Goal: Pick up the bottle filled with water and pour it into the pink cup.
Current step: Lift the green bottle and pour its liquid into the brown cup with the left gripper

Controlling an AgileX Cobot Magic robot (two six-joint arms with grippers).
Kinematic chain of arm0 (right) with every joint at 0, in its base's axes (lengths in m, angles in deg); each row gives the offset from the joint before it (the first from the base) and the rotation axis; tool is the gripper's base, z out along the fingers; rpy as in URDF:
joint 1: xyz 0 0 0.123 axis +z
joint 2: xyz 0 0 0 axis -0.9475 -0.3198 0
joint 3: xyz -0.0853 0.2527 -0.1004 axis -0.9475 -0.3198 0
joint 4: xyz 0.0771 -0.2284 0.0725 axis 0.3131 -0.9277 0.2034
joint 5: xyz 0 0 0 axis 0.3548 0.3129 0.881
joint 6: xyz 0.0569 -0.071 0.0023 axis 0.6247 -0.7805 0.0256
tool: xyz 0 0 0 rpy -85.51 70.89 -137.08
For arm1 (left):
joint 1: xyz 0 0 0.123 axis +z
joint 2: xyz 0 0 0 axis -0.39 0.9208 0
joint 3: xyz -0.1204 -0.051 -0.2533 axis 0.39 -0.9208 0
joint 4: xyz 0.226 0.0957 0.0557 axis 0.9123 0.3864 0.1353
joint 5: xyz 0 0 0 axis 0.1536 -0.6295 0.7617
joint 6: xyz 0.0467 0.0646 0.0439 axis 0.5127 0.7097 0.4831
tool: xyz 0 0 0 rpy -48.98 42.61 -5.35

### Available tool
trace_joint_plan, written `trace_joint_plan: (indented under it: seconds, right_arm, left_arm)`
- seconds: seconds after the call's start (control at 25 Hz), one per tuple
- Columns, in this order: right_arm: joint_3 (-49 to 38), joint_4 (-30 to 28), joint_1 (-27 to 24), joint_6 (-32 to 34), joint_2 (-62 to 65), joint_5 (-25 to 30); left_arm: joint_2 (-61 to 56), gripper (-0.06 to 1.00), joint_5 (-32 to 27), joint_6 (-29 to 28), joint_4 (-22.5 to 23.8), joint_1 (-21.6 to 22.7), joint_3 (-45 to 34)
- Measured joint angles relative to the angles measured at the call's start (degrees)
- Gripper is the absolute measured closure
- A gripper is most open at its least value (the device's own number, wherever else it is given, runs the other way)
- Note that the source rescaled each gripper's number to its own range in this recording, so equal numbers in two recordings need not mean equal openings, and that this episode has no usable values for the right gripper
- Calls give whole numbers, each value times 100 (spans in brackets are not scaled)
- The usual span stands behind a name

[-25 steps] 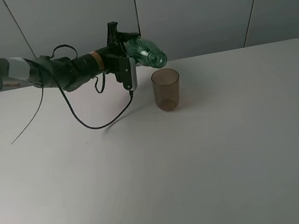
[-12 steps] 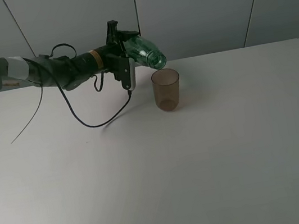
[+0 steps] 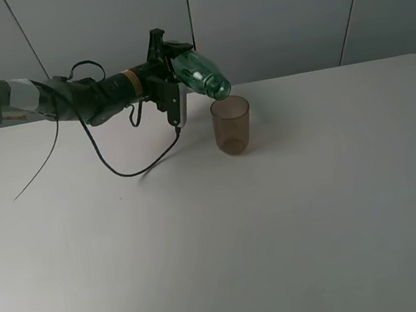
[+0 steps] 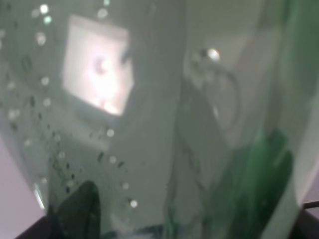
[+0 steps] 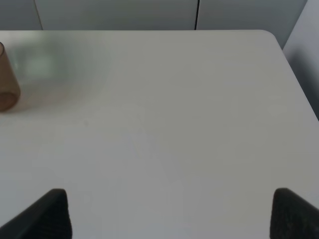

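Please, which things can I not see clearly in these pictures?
Exterior high: whether water flows from the bottle into the pink cup, and how full the cup is; too small and dim.
Left wrist: the blurred bottle fills the frame, hiding the cup and the grip of the left gripper.
Right wrist: the frame edge cuts off part of the cup; the right gripper shows only its tips.

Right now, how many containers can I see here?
2: the bottle, tilted in the left gripper, and the pink cup, upright on the table below its mouth.
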Motion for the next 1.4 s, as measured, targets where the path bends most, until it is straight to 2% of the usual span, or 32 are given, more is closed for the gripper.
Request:
trace_joint_plan:
  seconds: [0.12, 1.4]
  right_arm:
    - [0, 0, 0, 0, 0, 0]
    - [0, 0, 0, 0, 0, 0]
  left_arm:
    - [0, 92, 0, 76, 0, 0, 0]
    - [0, 92, 10, 218, -25, -10, 0]
